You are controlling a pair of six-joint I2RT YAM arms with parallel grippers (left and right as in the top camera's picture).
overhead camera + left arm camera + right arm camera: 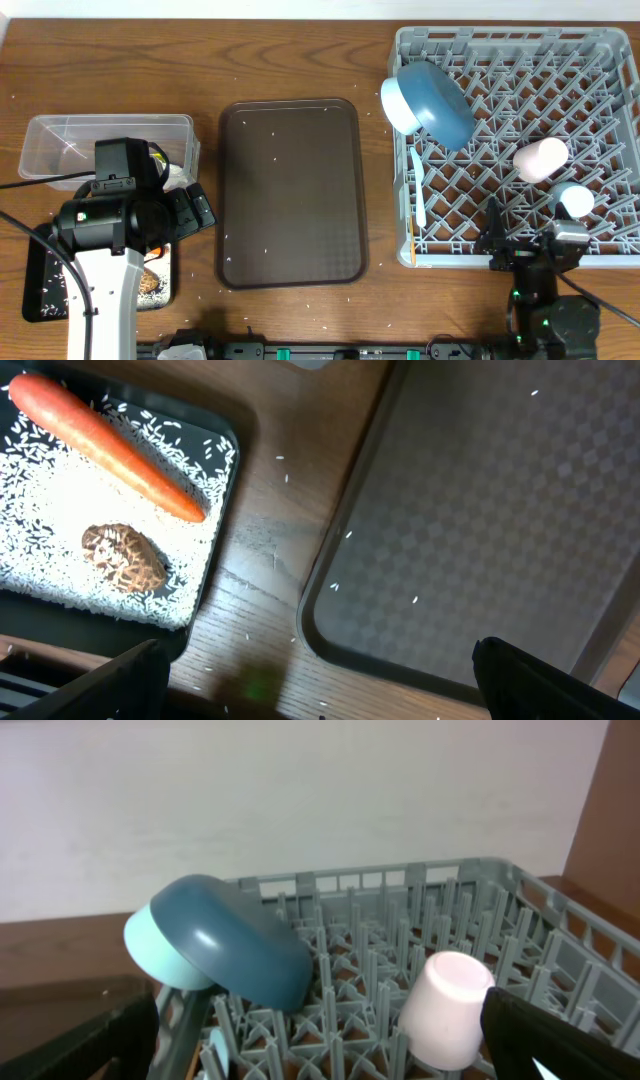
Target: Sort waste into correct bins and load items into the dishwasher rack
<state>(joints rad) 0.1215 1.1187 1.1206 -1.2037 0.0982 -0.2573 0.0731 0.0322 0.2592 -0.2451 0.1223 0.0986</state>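
Note:
The orange carrot (105,445), the brown food lump (125,557) and white rice (50,510) lie in the black tray (40,295) at the lower left. My left gripper (320,695) is open and empty. It hovers over the wood between the black tray and the brown serving tray (290,190). The grey rack (520,60) holds the blue bowl (440,105) with the pale blue bowl (395,105), the pink cup (540,158), the light blue cup (574,198), the spoon (419,190) and the chopsticks (411,240). My right gripper (320,1055) is open and empty at the rack's near edge.
The clear tub (60,140) stands at the far left, partly hidden by my left arm; a bit of yellow and white shows inside it. Stray rice grains lie on the serving tray and the table. A white wall rises behind the rack.

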